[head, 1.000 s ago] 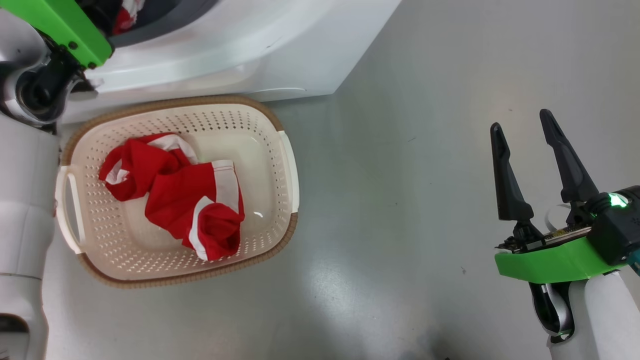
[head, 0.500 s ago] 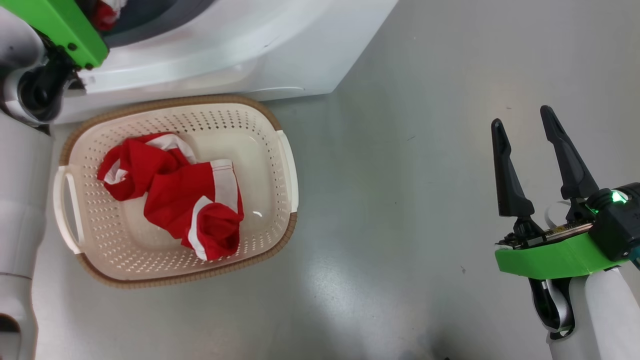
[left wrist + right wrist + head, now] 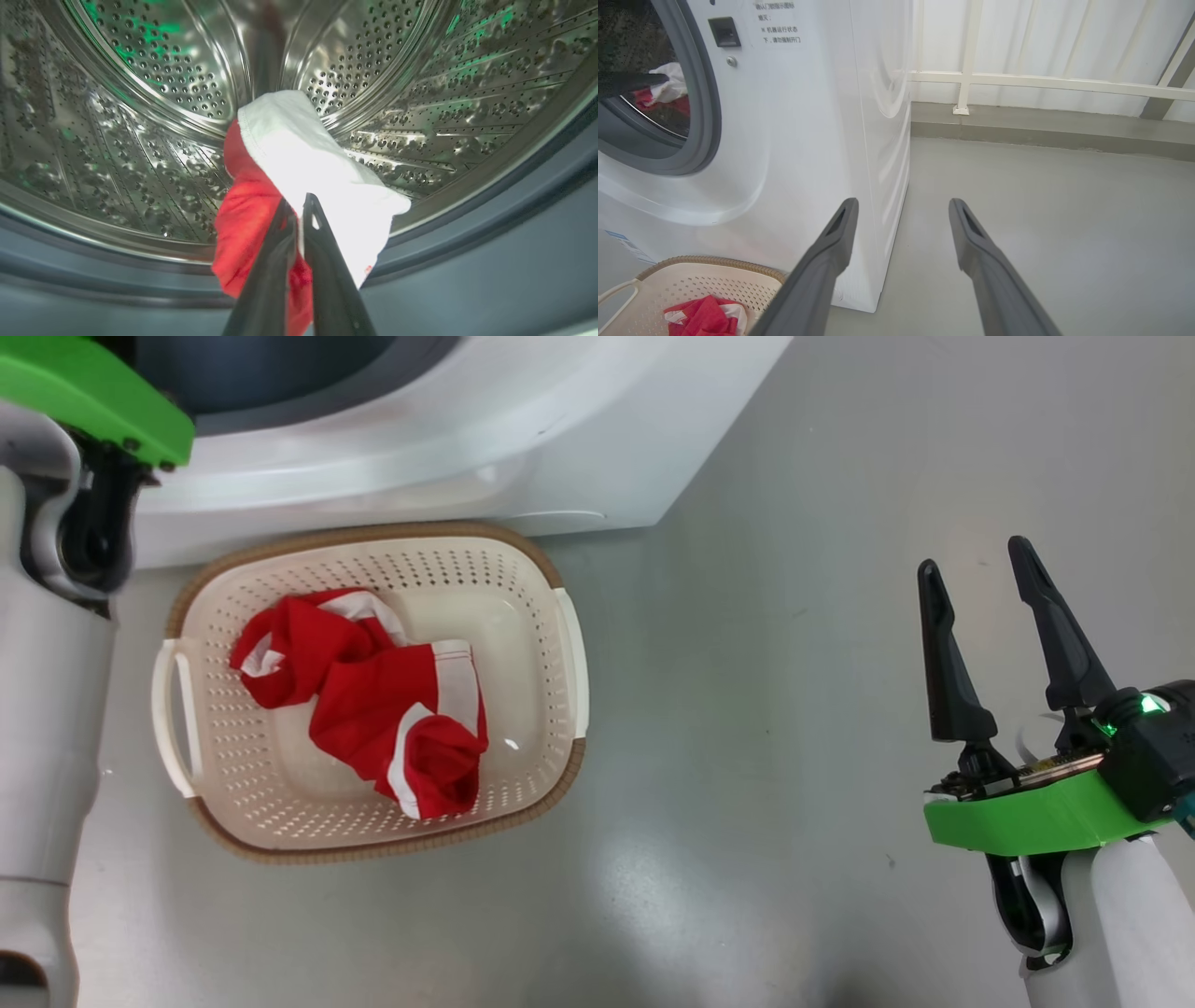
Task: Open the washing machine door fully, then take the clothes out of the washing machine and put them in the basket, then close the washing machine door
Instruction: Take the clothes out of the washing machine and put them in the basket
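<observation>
Grey floor (image 3: 747, 756), head view: basket (image 3: 556, 782) of red clothes (image 3: 373, 700) just beside the washing machine (image 3: 467, 439); right gripper (image 3: 972, 558) spread, empty. Left wrist view: left gripper (image 3: 296, 200) clamped on a red-and-white garment (image 3: 299, 149) (inside the drum (image 3: 420, 70)). Right wrist view: its fingers (image 3: 822, 266) apart.

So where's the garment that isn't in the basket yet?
In the left wrist view the red-and-white garment is clamped in the left claw inside the steel drum; the right wrist view shows it through the washing machine opening, upper left.
</observation>
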